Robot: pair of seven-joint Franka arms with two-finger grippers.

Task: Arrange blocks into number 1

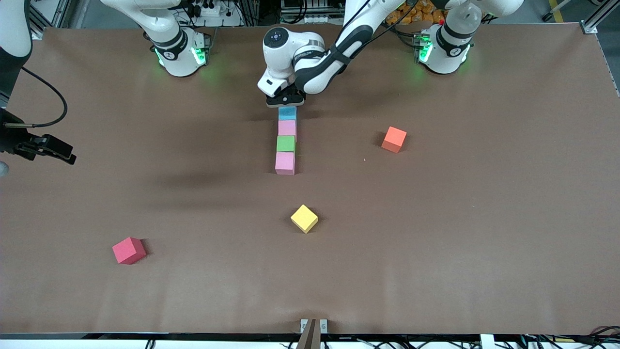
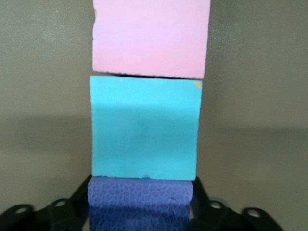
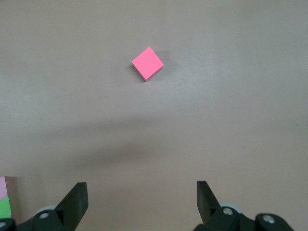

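Brown table [image 1: 436,252], seen from the front camera, bearing eight foam cubes: two pink, one each of red, blue, green, purple, yellow and orange. Landmark: green block [image 1: 286,143].

Right gripper [image 1: 48,148] at the table's edge at the right arm's end, waiting in the air with fingers [image 3: 77,202] spread wide and holding nothing. Red block [image 1: 129,250] lying alone, nearer the front camera than the green block and well toward the right arm's end, turned at an angle.

Straight touching column at mid-table: first pink block [image 1: 285,163] touching the green block on its camera side; second pink block [image 1: 286,128] touching it on the bases' side; blue block [image 1: 287,113] next; purple block [image 2: 140,202] last, against the blue block. Left gripper [image 1: 286,101] over that end of the column, fingers [image 2: 77,202] opening at the purple block's two sides.

Yellow block [image 1: 304,218] alone, nearer the camera than the green block, turned at an angle. Orange block [image 1: 394,139] alone, level with the green block, toward the left arm's end.
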